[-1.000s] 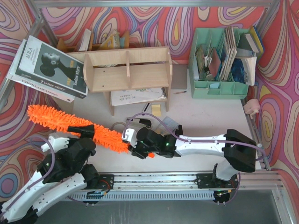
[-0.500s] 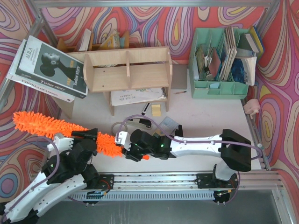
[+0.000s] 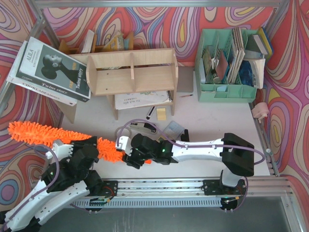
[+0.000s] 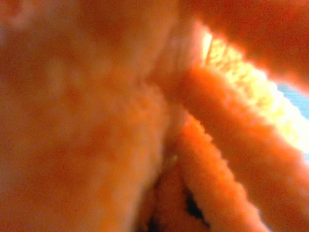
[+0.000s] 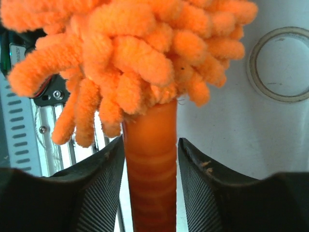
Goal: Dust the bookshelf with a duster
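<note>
In the top external view, the duster (image 3: 36, 134) is seen lying across the near left of the table (image 3: 207, 121). Its fluffy tip reaches past the white top's left edge, well apart from the bookshelf (image 3: 130, 72) at the back. Its head is crossed by the left gripper (image 3: 93, 145) and its handle end is met by the right gripper (image 3: 124, 151); neither pair of jaws can be read from there.

In the left wrist view only blurred orange fluff is shown, close against the lens, so it cannot be told whether that gripper is closed.

In the right wrist view the thin orange handle (image 5: 150, 174) is shown between the 2 ribbed fingers (image 5: 96, 188). Slivers of light are seen on both sides lower down, so it cannot be told whether the handle is pinched. A pale ring (image 5: 254, 72) is seen on the table.

Compared with 1 second ago, the duster has been drawn left and nearer, and the right arm is stretched further left.
</note>
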Controlling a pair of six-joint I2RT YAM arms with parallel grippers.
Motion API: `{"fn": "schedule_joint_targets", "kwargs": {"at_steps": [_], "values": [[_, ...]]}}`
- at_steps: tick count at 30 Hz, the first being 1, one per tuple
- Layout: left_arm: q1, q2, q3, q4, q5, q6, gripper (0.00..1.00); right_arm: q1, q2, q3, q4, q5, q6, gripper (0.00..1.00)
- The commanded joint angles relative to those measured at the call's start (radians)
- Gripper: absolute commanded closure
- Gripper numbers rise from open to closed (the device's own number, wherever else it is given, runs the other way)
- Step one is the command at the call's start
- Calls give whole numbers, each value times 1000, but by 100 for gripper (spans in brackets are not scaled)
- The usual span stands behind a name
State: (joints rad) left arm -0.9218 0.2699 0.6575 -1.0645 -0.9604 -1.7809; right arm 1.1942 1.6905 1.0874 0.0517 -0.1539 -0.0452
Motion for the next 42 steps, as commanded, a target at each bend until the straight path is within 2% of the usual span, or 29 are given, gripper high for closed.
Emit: {"fn": "schedule_joint_targets", "kwargs": {"at_steps": [1, 4, 11, 14, 21, 22, 26, 27, 28, 30, 37, 42], "values": [[2, -23, -1, 16, -39, -54, 100, 7, 19, 37, 33, 40, -1, 46], [2, -28, 0, 34, -40, -55, 100, 11, 36, 48, 30, 53, -4, 37], [3, -24, 23, 59, -26, -48, 100, 17, 73, 60, 36, 136, -3, 38], [3, -19, 39, 65, -18, -39, 100, 17, 74, 44, 51, 184, -1, 47], [2, -15, 59, 30, -7, -36, 100, 28, 47, 23, 68, 236, 4, 83], [2, -18, 66, -1, -9, -48, 95, 31, 38, 21, 69, 244, -1, 88], [2, -46, 92, -125, -28, -103, 63, 51, -8, 7, 75, 291, -29, 99], [3, -59, 97, -145, -35, -102, 55, 54, -20, 3, 74, 306, -37, 100], [2, -78, 102, -158, -38, -94, 42, 57, -30, -2, 73, 321, -45, 100], [3, -100, 117, -162, -47, -43, 29, 63, -61, -18, 79, 347, -63, 100], [2, -68, 225, -159, -61, 183, 2, 69, -129, -51, 86, 389, -116, 100], [1, -42, 302, -120, -87, 389, 2, 72, -161, -60, 106, 419, -148, 100]]}}
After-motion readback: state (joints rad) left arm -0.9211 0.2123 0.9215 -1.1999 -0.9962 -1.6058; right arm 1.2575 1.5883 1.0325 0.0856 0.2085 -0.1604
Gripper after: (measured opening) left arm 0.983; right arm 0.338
